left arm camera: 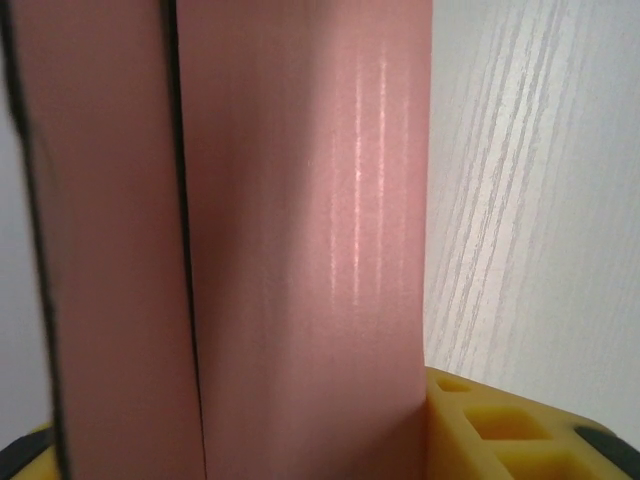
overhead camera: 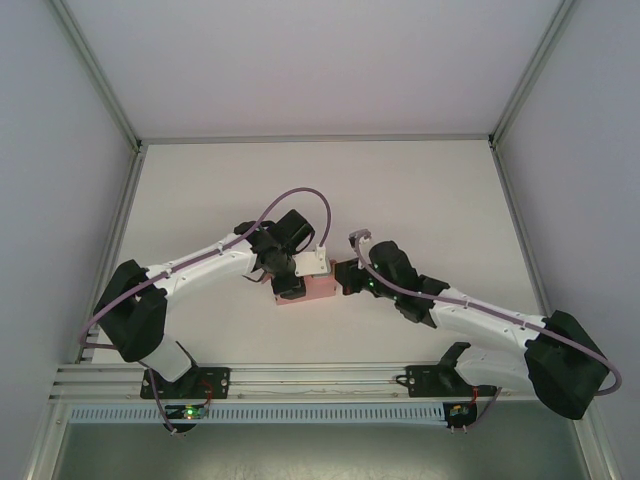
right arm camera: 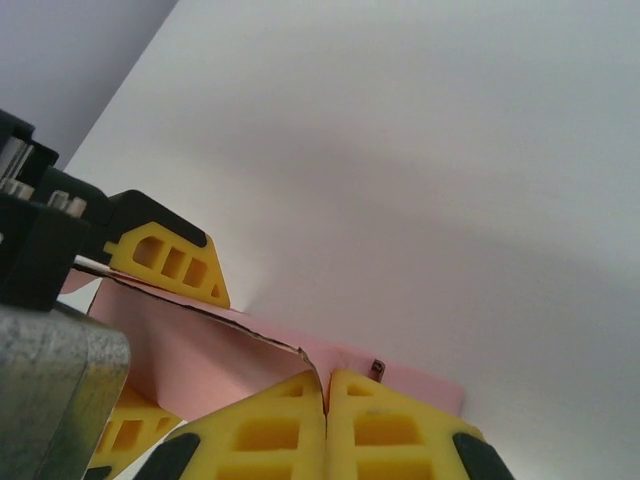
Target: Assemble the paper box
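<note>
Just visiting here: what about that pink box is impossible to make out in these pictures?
Top view: the paper box is small, its ends covered by both arms' jaws.
Left wrist view: it is close and blurred, cropped top and bottom.
Right wrist view: the shut right jaws hide whether they pinch card.

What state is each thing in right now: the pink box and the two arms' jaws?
paper box: folded into a box shape, gripped from both sides.
left gripper: jaws part open, clamped around the box.
right gripper: jaws shut tight, seemingly pinching a thin card edge.
</note>
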Robot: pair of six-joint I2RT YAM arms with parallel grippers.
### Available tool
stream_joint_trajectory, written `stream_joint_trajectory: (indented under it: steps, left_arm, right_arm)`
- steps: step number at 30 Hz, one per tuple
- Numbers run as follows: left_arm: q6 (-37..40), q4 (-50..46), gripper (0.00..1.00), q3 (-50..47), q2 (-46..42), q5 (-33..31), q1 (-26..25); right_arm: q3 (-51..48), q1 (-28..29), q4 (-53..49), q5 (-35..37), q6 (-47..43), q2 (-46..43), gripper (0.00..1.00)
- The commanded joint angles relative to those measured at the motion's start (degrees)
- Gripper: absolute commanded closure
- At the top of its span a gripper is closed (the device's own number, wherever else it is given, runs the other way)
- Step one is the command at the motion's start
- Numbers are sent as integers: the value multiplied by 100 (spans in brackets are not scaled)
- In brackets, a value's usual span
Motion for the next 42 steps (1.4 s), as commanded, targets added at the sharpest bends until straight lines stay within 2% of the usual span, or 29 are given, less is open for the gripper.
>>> stream_joint_trajectory:
  steps: [1,7,11,14,17,19,20,21,27,31,35,38,40,42]
  left_arm:
    - [104,580,53,45,278,68,-45]
    - [97,626,51,121,407,7,-37]
    - [54,668,46,174,402,32,-34]
    - [-6,706,39,192,335,27,-28]
    - [-55,710,30,209,226,-6,-32]
    - [-114,714,19,238,141,-12,-33]
    - [-149,736,13,236,93,-24,-32]
    - [-206,772,0,239,26,-38,-37]
    - [-945,863,0,326,-478,-301,-92]
    - [-1697,1023,0,136,-942,-845,-202]
    - [-2841,1099,0,-177,-1370,-2003,-267]
    - [-3790,460,1,-142,-1523,-2688,-278]
    - [-4223,104,18,-189,-1601,-2868,-309]
    - [-4643,-154,27,-288,-1698,-2986,-344]
  right_arm:
    - [-436,180,129,113,-456,209,100]
    - [-606,239,179,368,-742,257,100]
    - [-829,426,505,669,-846,218,100]
    - [-842,483,462,980,-745,199,100]
    - [-692,527,183,1254,-546,153,100]
    - [-539,629,-81,1541,-435,128,100]
    - [-476,699,-172,1640,-448,126,100]
    - [-385,771,-287,1710,-464,117,100]
    - [101,1109,-1089,2586,16,242,100]
    - [238,1227,-1268,2846,290,358,100]
    - [356,1337,-1316,2904,272,507,100]
    - [487,1405,-1457,2988,265,594,100]
    - [555,1433,-1534,3025,250,635,100]
    - [586,1459,-1581,3041,225,635,100]
